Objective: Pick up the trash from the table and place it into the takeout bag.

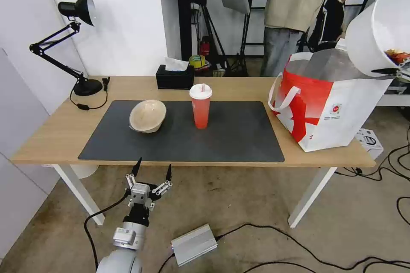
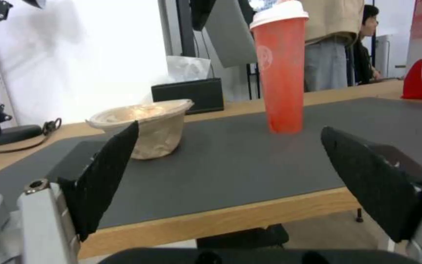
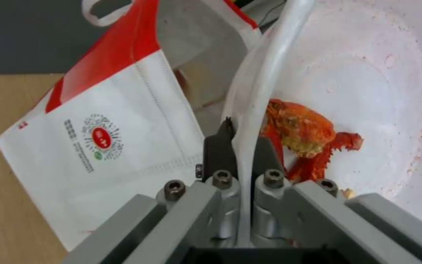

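Note:
My right gripper point(image 3: 244, 137) is shut on the rim of the large white bowl point(image 1: 378, 25), which hangs tilted above the right side of the open takeout bag point(image 1: 329, 111). Red food scraps point(image 3: 306, 135) lie inside the bowl point(image 3: 362, 84). The bag point(image 3: 103, 146) stands at the right end of the table point(image 1: 64, 128). On the dark mat stand the red cup point(image 1: 200, 106) with white lid and straw and, to its left, the beige pulp bowl point(image 1: 147, 115). My left gripper point(image 1: 152, 171) is open, low in front of the table's near edge, with the cup point(image 2: 280, 69) and beige bowl point(image 2: 147, 124) ahead.
A black tissue box point(image 1: 174, 77) sits at the table's back edge and a black desk lamp point(image 1: 77, 47) at its left end. Cables and a silver box point(image 1: 194, 244) lie on the floor. People stand behind the table.

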{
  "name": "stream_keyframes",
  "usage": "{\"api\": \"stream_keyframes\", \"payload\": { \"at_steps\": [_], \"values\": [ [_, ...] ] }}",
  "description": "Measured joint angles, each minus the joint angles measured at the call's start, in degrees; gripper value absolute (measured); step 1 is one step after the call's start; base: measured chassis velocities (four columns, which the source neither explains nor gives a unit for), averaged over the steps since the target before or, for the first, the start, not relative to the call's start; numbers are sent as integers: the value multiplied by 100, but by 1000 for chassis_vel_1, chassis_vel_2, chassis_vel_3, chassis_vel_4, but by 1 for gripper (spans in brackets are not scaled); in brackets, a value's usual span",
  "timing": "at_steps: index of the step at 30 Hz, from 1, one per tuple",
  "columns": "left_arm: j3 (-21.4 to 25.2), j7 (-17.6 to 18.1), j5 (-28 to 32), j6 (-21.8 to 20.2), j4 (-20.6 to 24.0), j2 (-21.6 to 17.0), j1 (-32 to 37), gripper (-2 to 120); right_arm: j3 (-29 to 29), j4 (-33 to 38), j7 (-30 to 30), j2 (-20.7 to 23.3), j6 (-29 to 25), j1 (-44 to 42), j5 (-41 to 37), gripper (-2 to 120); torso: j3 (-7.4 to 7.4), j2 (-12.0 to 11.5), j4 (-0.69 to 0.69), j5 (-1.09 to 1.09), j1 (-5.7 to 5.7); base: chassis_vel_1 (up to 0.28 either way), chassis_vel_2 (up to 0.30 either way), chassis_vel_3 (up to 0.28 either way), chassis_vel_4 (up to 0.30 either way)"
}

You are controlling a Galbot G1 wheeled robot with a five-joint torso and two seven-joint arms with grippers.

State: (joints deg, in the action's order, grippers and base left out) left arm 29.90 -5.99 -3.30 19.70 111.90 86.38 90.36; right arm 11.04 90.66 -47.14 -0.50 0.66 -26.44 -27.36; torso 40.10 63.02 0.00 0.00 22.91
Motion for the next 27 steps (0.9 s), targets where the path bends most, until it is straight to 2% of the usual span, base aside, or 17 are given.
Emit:
{"api": "stream_keyframes", "payload": {
  "at_steps": [3, 9, 10, 11, 12, 13, 15, 16, 18, 21, 27],
  "values": [
    [2, 0, -2, 12, -19, 0, 0, 100, -58, -25, 41, -81, 20, 69, 33, 0, 0, 0, 0, 1, 0, 0, 0, 0, 0],
    [14, -1, -7, 43, -79, 6, -3, 100, -573, -185, 54, -509, 142, 714, 287, 0, -1, 1, -2, -3, 0, 0, 0, 0, 0],
    [22, -2, -7, 44, -87, 13, -3, 100, -1099, -282, -26, -726, 159, 1127, 420, 0, -1, 2, -4, -6, -1, 0, 0, 0, 0],
    [48, -5, -7, 51, -104, 18, -6, 100, -1815, -431, -142, -1017, 177, 1775, 574, 0, 2, 0, -3, 9, 0, 0, 0, 0, 0],
    [73, -2, -6, 55, -108, 24, -6, 100, -2254, -540, -199, -1207, 227, 2310, 627, 0, 3, 0, 5, 11, 2, 0, 0, 0, 0],
    [73, -2, -6, 55, -108, 24, -6, 100, -2254, -540, -199, -1207, 227, 2310, 627, 0, 3, 0, 5, 11, 2, 0, 0, 0, 0],
    [99, -6, 1, 63, -115, 41, 4, 100, -2835, -678, -256, -1501, 324, 3102, 699, 0, 2, 0, 6, -12, 3, 0, 0, 0, 0],
    [129, -2, 8, 78, -118, 46, 21, 100, -3082, -733, -315, -1650, 354, 3443, 757, 0, 2, 1, 6, -8, 3, 0, 0, 0, 0],
    [154, 1, 17, 109, -126, 48, 46, 100, -3285, -784, -339, -1765, 375, 3651, 796, 0, 2, 1, 4, -1, 2, 0, 0, 0, 0],
    [204, 11, 36, 197, -176, 56, 102, 100, -3480, -882, -352, -1937, 384, 3824, 857, 0, 0, 1, -1, -2, 1, 0, 0, 0, 0],
    [243, 26, 88, 265, -264, 63, 130, 100, -3495, -971, -319, -2066, 348, 3754, 919, 0, 0, 1, 0, 0, 1, 0, 0, 0, 0]
  ]
}}
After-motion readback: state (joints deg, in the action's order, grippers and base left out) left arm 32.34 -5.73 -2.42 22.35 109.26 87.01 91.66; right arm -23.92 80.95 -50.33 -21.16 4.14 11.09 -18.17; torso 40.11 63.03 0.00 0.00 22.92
